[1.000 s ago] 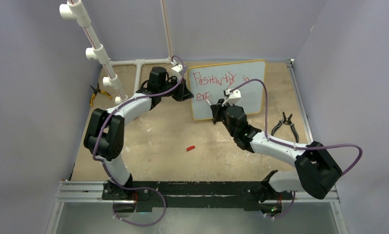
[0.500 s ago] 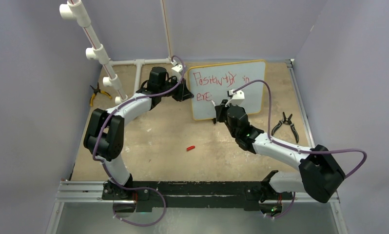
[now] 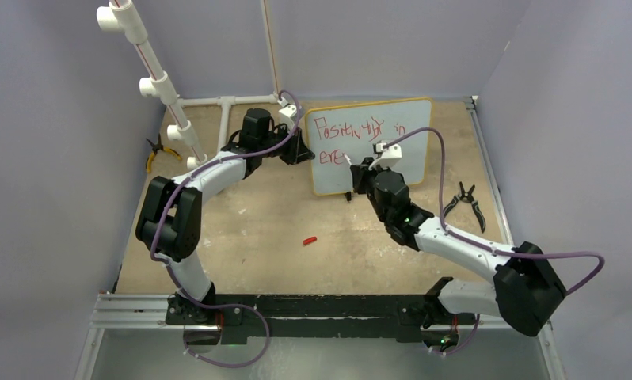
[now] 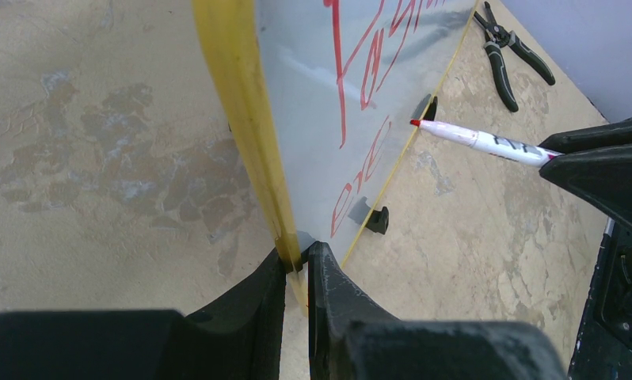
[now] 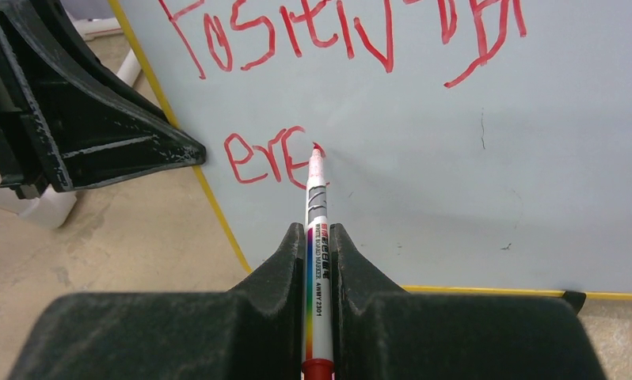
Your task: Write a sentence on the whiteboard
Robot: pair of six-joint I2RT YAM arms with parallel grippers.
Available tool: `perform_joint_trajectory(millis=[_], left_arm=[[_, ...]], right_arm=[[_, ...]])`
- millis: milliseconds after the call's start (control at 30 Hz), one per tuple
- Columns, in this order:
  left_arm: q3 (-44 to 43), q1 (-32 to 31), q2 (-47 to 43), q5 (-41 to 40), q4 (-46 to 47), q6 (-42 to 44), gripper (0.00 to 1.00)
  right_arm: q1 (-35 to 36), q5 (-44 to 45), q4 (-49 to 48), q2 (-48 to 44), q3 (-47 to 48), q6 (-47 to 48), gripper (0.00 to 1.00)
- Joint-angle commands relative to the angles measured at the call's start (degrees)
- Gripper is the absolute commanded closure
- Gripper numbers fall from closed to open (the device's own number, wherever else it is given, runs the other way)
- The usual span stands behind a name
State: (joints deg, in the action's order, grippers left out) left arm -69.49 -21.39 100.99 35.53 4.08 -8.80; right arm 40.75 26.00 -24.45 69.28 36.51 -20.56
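The whiteboard [image 3: 400,158] stands tilted on its long edge at the back of the table. Its yellow frame shows in the left wrist view [image 4: 234,95]. Red writing reads roughly "Positivity in" [image 5: 336,32] with "ere" [image 5: 261,158] below it. My left gripper [image 4: 298,257] is shut on the board's left frame edge [image 3: 301,150]. My right gripper [image 5: 318,233] is shut on a white marker [image 5: 316,198]. The marker's red tip is at the board just right of "ere". The marker also shows in the left wrist view [image 4: 479,141] and the top view [image 3: 347,161].
A red marker cap [image 3: 310,239] lies on the table in front of the board. Black pliers [image 3: 465,202] lie to the right and yellow-handled pliers [image 3: 156,152] at the far left. A white PVC pipe frame [image 3: 162,87] stands at the back left. Walls enclose three sides.
My right gripper has moved the marker to the right along the second line, and the red word there has grown to "ere". The left arm and the board have not moved.
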Motion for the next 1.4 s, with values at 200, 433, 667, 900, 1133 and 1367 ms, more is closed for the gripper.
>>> perform_joint_trajectory(millis=[200,433,667,900,1133,1367], left_arm=[[-0.2,0.4,-2.7,-0.8,1.8,1.6,1.0],[-0.2,0.4,-2.8,-0.8,1.9,1.6,1.0],[-0.2,0.4,-2.8,-0.8,1.9,1.5,1.0],[-0.2,0.4,-2.8,-0.7,2.0,1.4,1.0],[-0.3,0.4,-2.8,-0.7,2.0,1.4,1.0],[-0.2,0.4,-2.9,-0.7,2.0,1.4,1.0]], right_arm=[[-0.4,3.7,-3.3,2.1,3.0,2.5,1.0],[-1.0,5.2,-2.0,2.0,1.9,1.8,1.0],[-1.1,3.2,-0.6,2.4,0.7,0.5,1.0],[-1.1,2.3,0.1,2.6,0.2,-0.1,1.0],[-1.1,2.6,1.1,1.9,-1.0,-1.9,1.0],[-1.0,2.2,1.5,1.6,-1.9,-2.9,1.0]])
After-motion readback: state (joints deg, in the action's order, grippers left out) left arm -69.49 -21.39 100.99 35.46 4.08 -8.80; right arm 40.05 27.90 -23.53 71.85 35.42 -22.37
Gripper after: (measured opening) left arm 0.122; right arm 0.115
